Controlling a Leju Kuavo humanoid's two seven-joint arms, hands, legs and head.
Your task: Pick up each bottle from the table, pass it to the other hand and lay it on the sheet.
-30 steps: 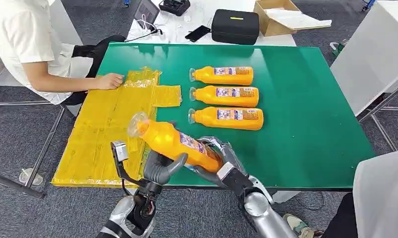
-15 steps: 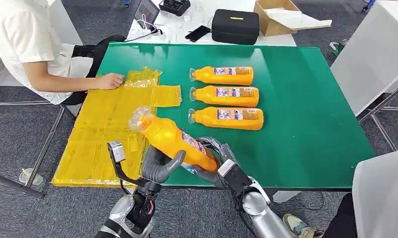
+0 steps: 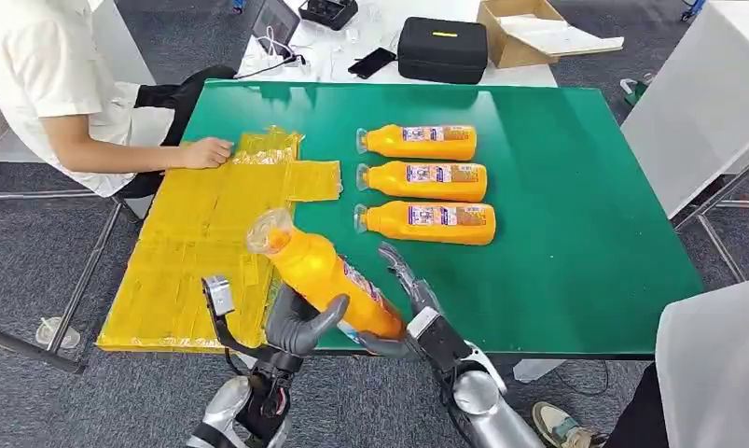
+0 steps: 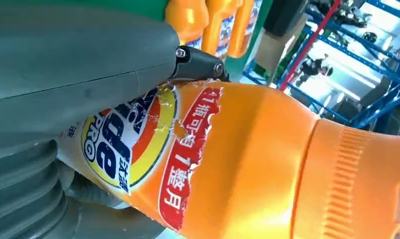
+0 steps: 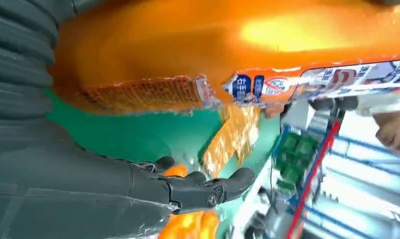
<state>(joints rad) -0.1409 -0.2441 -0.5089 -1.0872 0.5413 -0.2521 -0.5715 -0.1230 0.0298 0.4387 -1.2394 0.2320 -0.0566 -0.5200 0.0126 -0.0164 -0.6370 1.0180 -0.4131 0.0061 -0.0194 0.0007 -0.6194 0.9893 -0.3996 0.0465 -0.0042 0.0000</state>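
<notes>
Left hand (image 3: 300,322) clamped round the lower body of the orange bottle (image 3: 324,273), thumb wrapped across the front; bottle tilted, clear cap end up and toward the yellow sheet (image 3: 202,243), above the near edge of the green table (image 3: 575,205). Label pressed against the palm in the left wrist view (torn along one side). Right hand (image 3: 403,303) beside the bottle's base, fingers (image 5: 207,189) spread and straight, holding nothing. Three more bottles (image 3: 424,180) lying in a row mid-table, caps just short of the sheet. Person's hand (image 3: 207,152) resting on the sheet's far corner.
</notes>
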